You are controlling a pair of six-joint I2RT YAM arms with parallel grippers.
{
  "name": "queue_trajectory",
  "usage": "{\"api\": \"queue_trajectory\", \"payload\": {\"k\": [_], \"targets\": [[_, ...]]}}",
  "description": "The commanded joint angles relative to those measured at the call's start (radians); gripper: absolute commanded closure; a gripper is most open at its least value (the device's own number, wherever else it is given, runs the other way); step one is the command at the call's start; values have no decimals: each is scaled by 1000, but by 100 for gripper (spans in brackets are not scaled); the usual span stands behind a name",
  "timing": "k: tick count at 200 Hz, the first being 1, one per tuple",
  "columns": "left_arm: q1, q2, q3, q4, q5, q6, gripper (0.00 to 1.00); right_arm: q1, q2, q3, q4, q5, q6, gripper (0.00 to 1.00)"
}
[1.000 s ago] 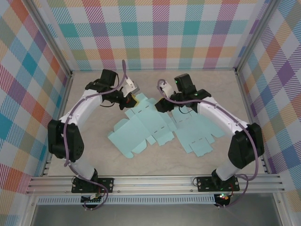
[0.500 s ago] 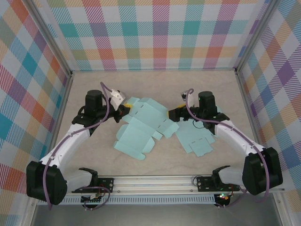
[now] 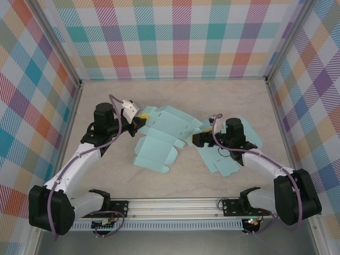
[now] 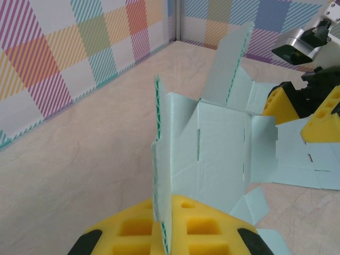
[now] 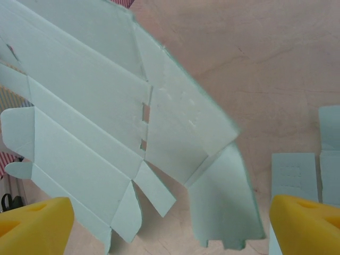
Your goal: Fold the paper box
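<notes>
The left fingers (image 4: 133,226) are pinching one edge of the paper box (image 3: 159,142). The box is lying partly lifted in the middle of the bench (image 3: 175,180). The right fingers (image 5: 300,218) are standing wide apart over a flap. The box is looking light, thin and bendy, so gripping near a fold line is probably safest.

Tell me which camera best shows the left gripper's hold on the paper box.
Left wrist: the left gripper pinches the paper box edge between yellow pads. Top external shows it small; right wrist shows the box's panels.
</notes>
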Motion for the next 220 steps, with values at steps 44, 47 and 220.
{"api": "queue_trajectory", "payload": {"k": [44, 47, 220], "targets": [[-3, -22, -9, 33, -3, -8, 100, -9, 168, 15, 224, -22, 42, 10], [-3, -24, -10, 33, -3, -7, 100, -9, 181, 19, 233, -27, 46, 11], [-3, -107, 121, -121, -157, -21, 21, 52, 98, 339, -394, 30, -326, 100]]}}
